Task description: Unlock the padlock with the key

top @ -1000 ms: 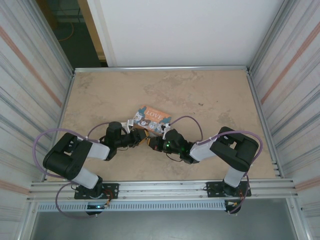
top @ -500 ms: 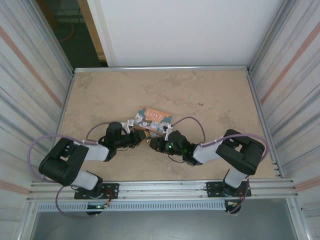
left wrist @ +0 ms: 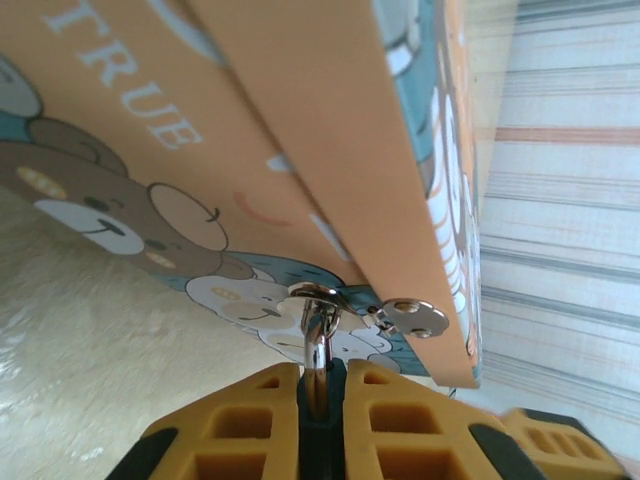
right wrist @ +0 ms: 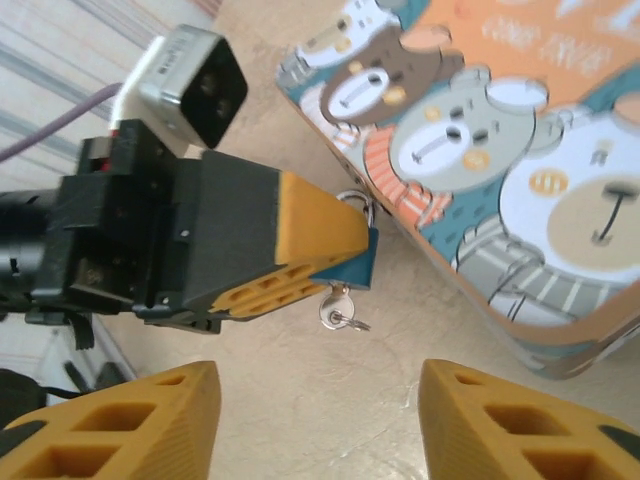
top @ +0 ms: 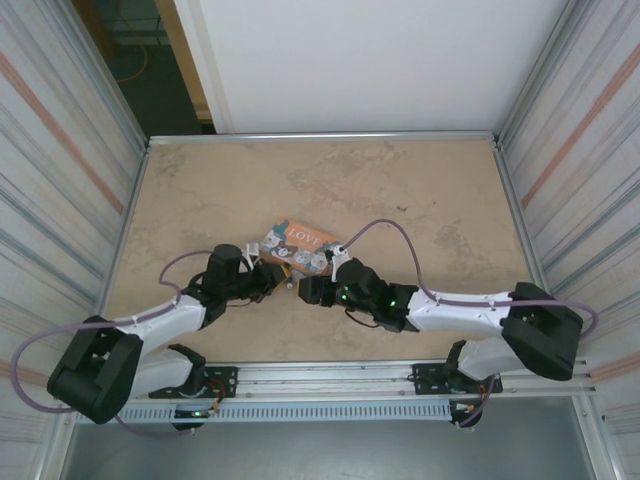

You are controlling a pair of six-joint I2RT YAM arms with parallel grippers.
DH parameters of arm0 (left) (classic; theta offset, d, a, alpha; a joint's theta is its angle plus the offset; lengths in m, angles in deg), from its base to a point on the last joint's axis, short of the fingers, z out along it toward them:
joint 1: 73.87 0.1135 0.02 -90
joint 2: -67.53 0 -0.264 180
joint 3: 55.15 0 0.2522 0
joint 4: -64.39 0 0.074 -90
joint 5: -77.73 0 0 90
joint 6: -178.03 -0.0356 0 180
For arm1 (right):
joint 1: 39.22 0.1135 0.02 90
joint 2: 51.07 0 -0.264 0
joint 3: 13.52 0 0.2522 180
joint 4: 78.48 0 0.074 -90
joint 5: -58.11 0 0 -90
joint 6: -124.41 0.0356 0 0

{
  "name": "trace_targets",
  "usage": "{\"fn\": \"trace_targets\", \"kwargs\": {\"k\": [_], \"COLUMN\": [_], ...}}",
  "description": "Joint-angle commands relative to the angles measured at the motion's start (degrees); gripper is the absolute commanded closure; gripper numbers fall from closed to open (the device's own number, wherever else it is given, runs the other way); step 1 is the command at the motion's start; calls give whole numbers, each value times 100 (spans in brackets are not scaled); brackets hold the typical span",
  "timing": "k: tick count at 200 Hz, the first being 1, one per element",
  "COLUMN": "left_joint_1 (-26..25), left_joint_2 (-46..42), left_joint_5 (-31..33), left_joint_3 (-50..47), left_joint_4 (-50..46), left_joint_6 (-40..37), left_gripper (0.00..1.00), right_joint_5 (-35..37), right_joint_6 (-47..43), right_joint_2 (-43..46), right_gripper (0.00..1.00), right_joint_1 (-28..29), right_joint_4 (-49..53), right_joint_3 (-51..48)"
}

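Blue body, silvery shackle: the padlock (right wrist: 358, 262) is a tiny lock at the near edge of the orange box (right wrist: 520, 150), towards the middle of the table (top: 420, 190). Its shackle (left wrist: 316, 340) is hooked through a small metal ring (left wrist: 315, 293) on the box's side, just beside a round latch tab (left wrist: 418, 318). The key (right wrist: 338, 314), small and silvery, hangs right under the blue body, touching it.

The left gripper (left wrist: 320, 410), reaching from the left, has its yellow fingers (left wrist: 240, 425) clenched on the padlock. They cover most of the body, leaving only a blue corner exposed. The box wall stands directly behind the lock.

The right gripper (right wrist: 318, 415) faces it from the right, its fingers (right wrist: 500, 425) spread wide with nothing between them, clear of lock and key.

The box is printed with cartoon bears and the word TRUE. A purple cable (top: 385, 222) arcs over the beige tabletop to the right of it.
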Motion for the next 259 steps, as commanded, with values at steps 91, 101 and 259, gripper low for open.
{"fn": "trace_targets", "kwargs": {"k": [91, 101, 259], "left_joint_1": [-344, -399, -595], "left_joint_2": [35, 90, 489], "left_joint_5": [342, 349, 89], "left_joint_3": [980, 1075, 1455], "left_joint_4": [-2376, -2536, -2736], "left_joint_6": [1162, 1247, 1530], "left_gripper": [100, 100, 100], "right_joint_5": [2391, 2558, 2763], "right_joint_6": [-3719, -4146, -6970], "right_joint_2": [822, 766, -388], "right_gripper": [28, 27, 34], "right_joint_1": [1221, 1359, 1757], "right_joint_4": [894, 869, 45], "right_joint_3": [46, 60, -159]}}
